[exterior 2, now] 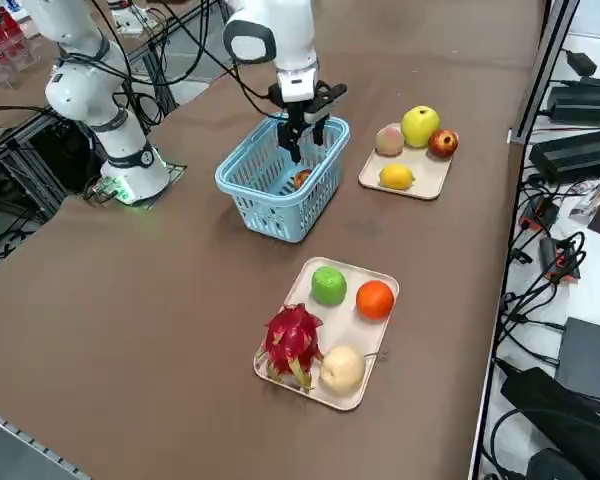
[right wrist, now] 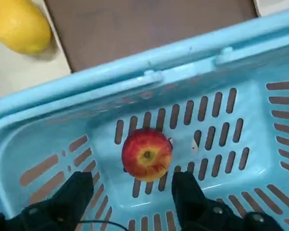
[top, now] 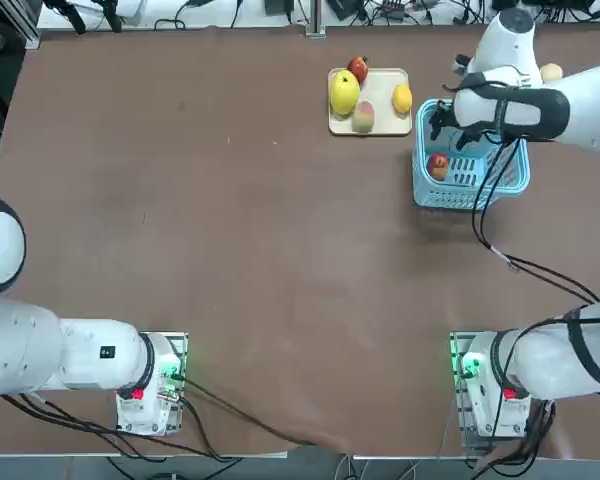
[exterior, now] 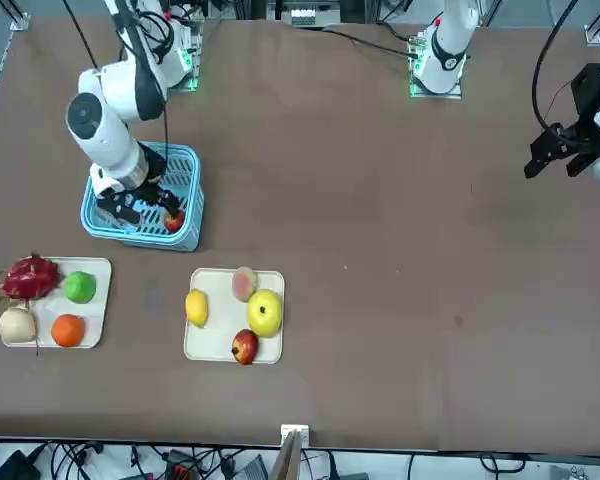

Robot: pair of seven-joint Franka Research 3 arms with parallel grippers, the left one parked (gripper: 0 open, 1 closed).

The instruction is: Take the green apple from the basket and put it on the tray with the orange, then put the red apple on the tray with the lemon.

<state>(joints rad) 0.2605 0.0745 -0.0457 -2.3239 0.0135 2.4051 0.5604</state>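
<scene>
Right gripper [right wrist: 131, 185] is hanging over the blue basket [top: 427, 190] — claw wide open, red apple [right wrist: 147, 154] lying inside. Green apple [exterior 2: 328, 286]'s beside the orange [exterior 2: 374, 299].

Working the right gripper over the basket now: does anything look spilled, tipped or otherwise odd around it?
Nothing stands out. The basket sits upright with the red apple inside, below the open right gripper. The fruits on both trays lie within the rims, with no visible spill or damage.

Bright, even overhead light; soft faint shadows; small glints on blue plastic.
</scene>
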